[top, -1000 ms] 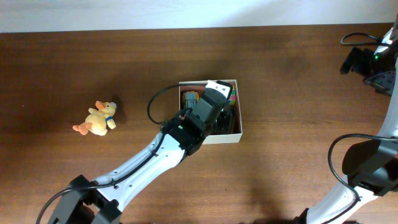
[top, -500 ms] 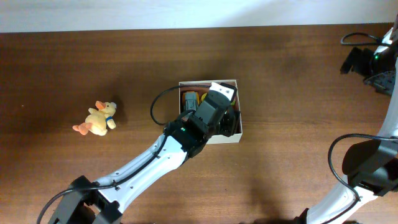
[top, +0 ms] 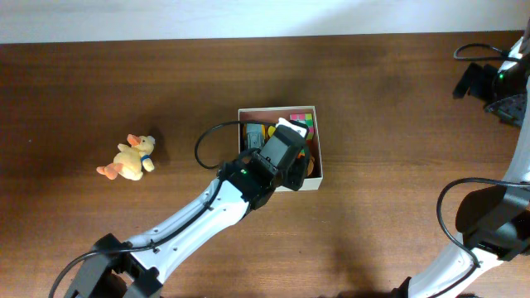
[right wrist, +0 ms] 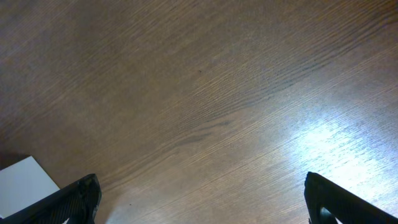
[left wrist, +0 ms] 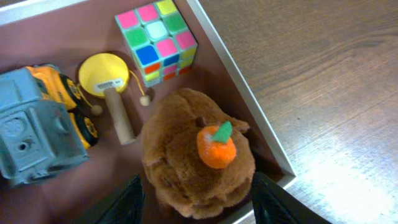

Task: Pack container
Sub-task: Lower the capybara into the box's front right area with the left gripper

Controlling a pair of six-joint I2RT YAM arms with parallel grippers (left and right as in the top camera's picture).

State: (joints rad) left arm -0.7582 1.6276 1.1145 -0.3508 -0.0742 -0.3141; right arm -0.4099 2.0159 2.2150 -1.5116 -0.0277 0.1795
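The container (top: 302,184), a square white box with a pinkish-brown inside, sits mid-table. In the left wrist view its rim (left wrist: 249,99) runs diagonally. Inside lie a brown plush with an orange pumpkin (left wrist: 193,155), a colour cube (left wrist: 158,40), a yellow wooden drum toy (left wrist: 106,78) and a grey-and-orange toy vehicle (left wrist: 37,124). My left gripper (left wrist: 199,202) is open, hovering just above the plush with a finger on each side of it. In the overhead view it (top: 286,153) covers the box's middle. My right gripper (right wrist: 208,205) is open and empty over bare wood.
A yellow duck plush (top: 128,159) lies on the table far left of the container. My right arm (top: 497,83) is at the far right edge. A white corner (right wrist: 22,180) shows at the lower left of the right wrist view.
My left gripper has drawn back toward the lower left over the container, uncovering the colour cube at the far right corner. The right arm has not moved.
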